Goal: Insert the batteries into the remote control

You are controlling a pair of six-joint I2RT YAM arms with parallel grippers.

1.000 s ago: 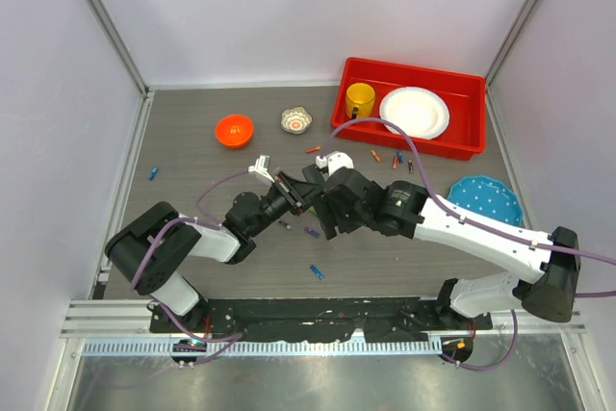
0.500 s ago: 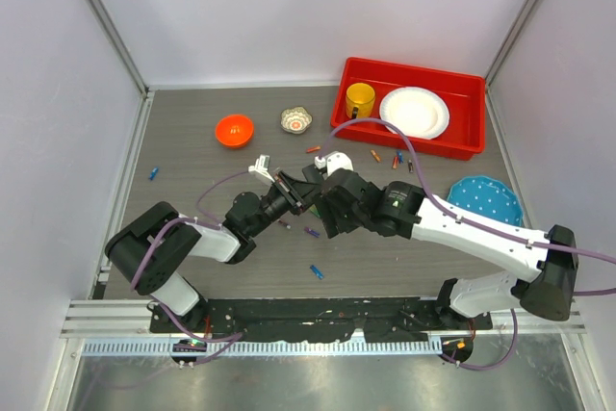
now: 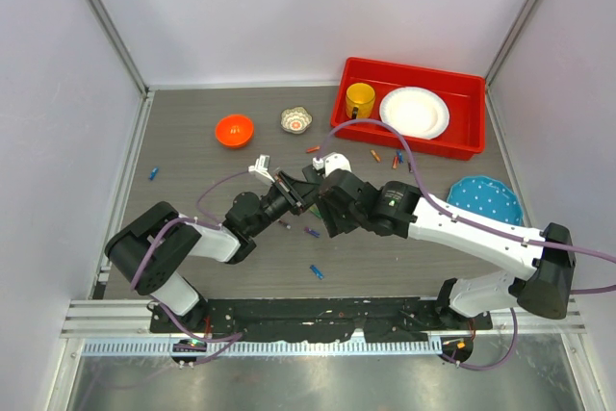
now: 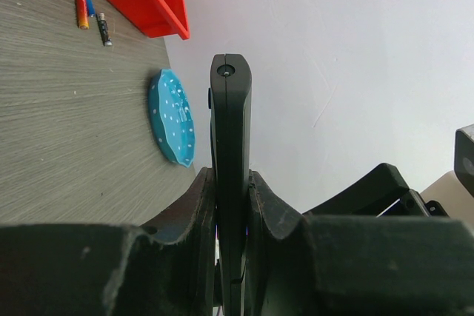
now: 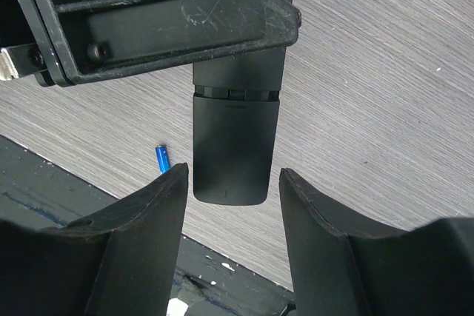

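Remote control (image 4: pixel 230 116) sits clamped in the left claw (image 4: pixel 231 183), right claw (image 5: pixel 233 179) spread wide astride its end; next, likely, slide off the cover (image 5: pixel 231 149).

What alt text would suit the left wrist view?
A slim black remote stands edge-on, clamped between the left arm's fingers. Beyond it on the grey table lie a blue dotted plate, the corner of a red tray and a few loose batteries.

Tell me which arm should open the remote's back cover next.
Right. The left claw is shut on the remote, so it's busy holding it. The right claw is open, straddling the remote's free end, probably ready to work on the cover.
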